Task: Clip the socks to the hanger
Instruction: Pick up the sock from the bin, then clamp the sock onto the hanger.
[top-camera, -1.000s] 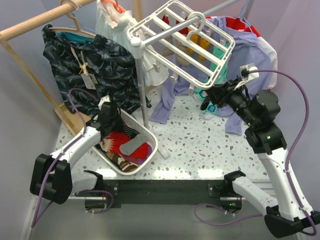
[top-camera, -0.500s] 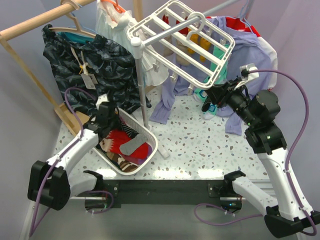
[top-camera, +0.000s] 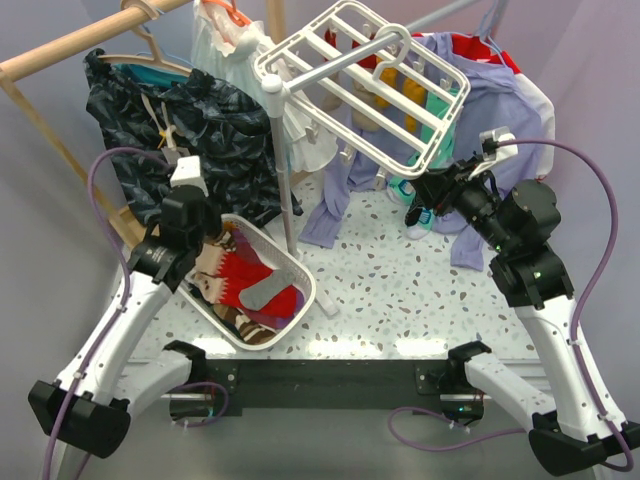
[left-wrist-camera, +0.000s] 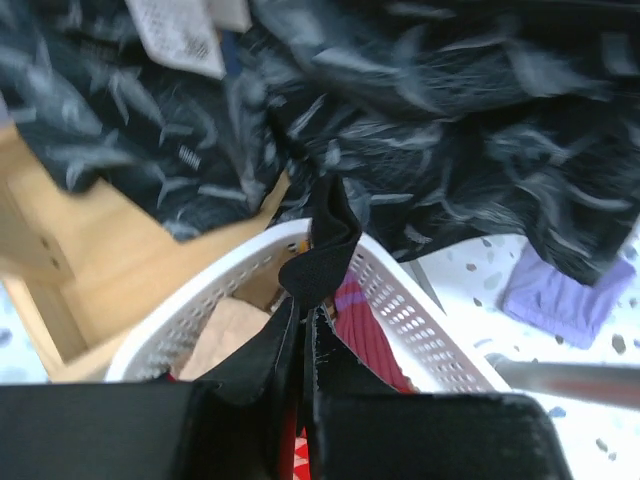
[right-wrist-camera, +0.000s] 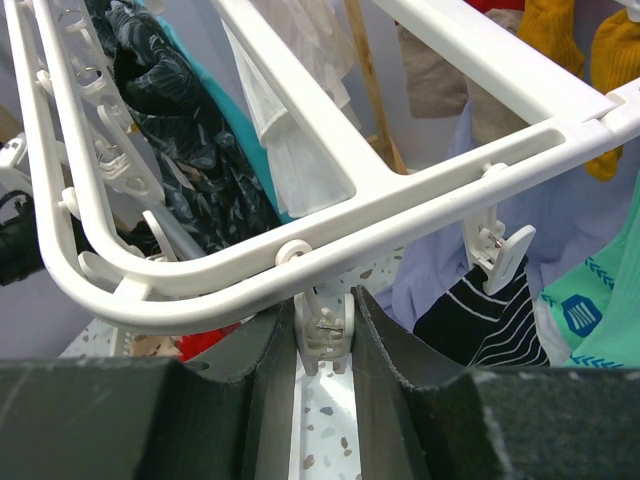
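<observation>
Top view, socks: the socks (top-camera: 240, 278) are lying in the white basket (top-camera: 290, 258), red among a grey sock (top-camera: 262, 292) and other cloth.
Top view, handling: they are looking light, soft and limp, so I judge they will droop. The pale cuff seems the best place to take hold, because it is giving the thickest edge for a clip to bite.
Top view, hanger: the hanger (top-camera: 443, 127) is hanging tilted, well apart from the basket.
Top view, left gripper: the left gripper (top-camera: 192, 238) is hovering over the basket's far-left end.
Top view, right gripper: the right gripper (top-camera: 418, 198) is reaching up under the hanger's near corner.
Top view, in the way: a white pole (top-camera: 285, 170) and a lilac cloth (top-camera: 335, 200) are standing between the basket and the hanger.
Left wrist, jaws: the left gripper (left-wrist-camera: 318, 270) is pressing its jaws together. A thin red strip is showing low between them, but I cannot tell if a sock is pinched.
Left wrist, socks: red ribbed socks (left-wrist-camera: 355, 320) are lying inside the basket (left-wrist-camera: 420, 320), just below the fingers.
Left wrist, around: a dark patterned garment (left-wrist-camera: 420, 120) is hanging close behind the basket.
Right wrist, jaws: the right gripper (right-wrist-camera: 322, 300) is holding its jaws narrow on a clip (right-wrist-camera: 325, 338), one finger on each side.
Right wrist, hanger: the hanger (right-wrist-camera: 430, 180) is crossing just above the fingers.
Right wrist, around: a second clip (right-wrist-camera: 500, 255) and a striped cloth (right-wrist-camera: 470, 310) are hanging beside.
</observation>
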